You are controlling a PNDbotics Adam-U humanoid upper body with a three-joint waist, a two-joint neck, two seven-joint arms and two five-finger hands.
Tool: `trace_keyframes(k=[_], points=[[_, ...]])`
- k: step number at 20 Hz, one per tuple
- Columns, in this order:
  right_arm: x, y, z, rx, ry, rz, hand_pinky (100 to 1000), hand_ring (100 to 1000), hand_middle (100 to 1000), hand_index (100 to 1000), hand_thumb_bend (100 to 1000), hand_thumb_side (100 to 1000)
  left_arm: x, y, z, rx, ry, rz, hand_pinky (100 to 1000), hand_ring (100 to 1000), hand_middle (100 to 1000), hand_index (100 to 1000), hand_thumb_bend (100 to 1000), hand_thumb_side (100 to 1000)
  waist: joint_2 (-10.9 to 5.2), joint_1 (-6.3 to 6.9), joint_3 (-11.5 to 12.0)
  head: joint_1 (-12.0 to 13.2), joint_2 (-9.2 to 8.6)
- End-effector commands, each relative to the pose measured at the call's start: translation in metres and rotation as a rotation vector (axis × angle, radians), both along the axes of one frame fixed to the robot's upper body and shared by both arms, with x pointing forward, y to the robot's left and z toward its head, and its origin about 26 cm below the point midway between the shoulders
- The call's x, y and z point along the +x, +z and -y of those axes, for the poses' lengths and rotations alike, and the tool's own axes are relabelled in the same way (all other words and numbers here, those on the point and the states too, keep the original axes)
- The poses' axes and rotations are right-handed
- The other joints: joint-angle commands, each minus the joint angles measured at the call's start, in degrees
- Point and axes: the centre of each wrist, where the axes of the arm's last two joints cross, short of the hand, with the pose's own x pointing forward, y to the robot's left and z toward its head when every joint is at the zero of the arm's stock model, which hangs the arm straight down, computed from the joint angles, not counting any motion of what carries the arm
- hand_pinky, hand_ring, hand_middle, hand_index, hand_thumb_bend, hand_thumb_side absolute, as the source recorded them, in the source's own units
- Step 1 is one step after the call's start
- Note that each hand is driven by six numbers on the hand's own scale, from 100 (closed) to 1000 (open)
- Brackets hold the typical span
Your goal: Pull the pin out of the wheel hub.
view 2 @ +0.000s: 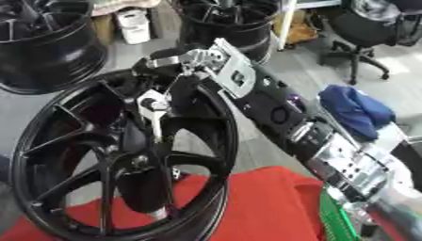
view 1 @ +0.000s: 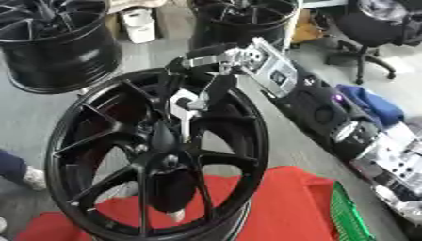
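The wheel hub (view 1: pixel 157 155), a large black alloy rim with slim spokes, fills the left and middle of what we see, standing tilted on a red cloth (view 1: pixel 280 207) that covers the worktop under it. Our right arm (view 2: pixel 313 136), black with silver joints and plates, comes in from the lower right and runs up and to the left across the rim's upper right edge. Two more black wheels stand on the grey floor (view 1: pixel 157 52) beyond: one at the upper left (view 1: pixel 53 42), another at the top middle (view 1: pixel 243 21). A black office chair (view 1: pixel 362 33) sits at the upper right, and a blue cloth (view 2: pixel 354 110) lies just past the arm on the right. A green ribbed strip (view 1: pixel 350 216) lies along the red cloth's right edge. A white container (view 1: pixel 138 24) stands on the floor between the two far wheels. Our right hand (view 1: pixel 202 87) is over the upper part of the rim, its dark fingers (view 1: pixel 216 89) pointing down into the spokes and open around a pale, blocky-headed pin (view 1: pixel 184 120). The pin is nearly upright, its lower end by the hub's dark centre (view 1: pixel 169 162); we cannot tell whether that tip touches the hub or stands clear of it. At the left edge a bit of a person's dark trouser and white shoe (view 1: pixel 33 179) shows on the floor.
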Motion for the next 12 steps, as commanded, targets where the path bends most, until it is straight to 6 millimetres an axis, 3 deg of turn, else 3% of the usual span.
trace_keyframes(k=[1,6,10,12], points=[[-0.003,0.017,0.009,-0.07,0.04,0.031,864,946,1000,1000,100,271,0.001,0.008,-0.002,0.015,0.004,0.024,565,689,633,801,458,639,-0.73,-0.04,0.1,0.1,-0.44],[-0.003,-0.003,0.022,-0.149,0.009,-0.007,873,974,1000,1000,100,306,0.0,0.008,-0.003,0.015,0.009,0.024,566,690,634,802,460,641,-0.49,-0.15,0.0,0.5,-0.74],[-0.003,-0.008,0.027,-0.163,-0.005,-0.021,866,965,1000,1000,100,308,0.0,0.008,-0.003,0.014,0.009,0.024,568,691,634,803,459,642,-0.28,-0.1,-0.1,0.5,-0.9],[-0.003,-0.009,0.028,-0.165,-0.013,-0.027,857,942,987,952,100,308,0.001,0.008,-0.003,0.014,0.006,0.024,569,692,635,804,455,645,-0.2,-0.01,-0.2,0.5,-0.91]])
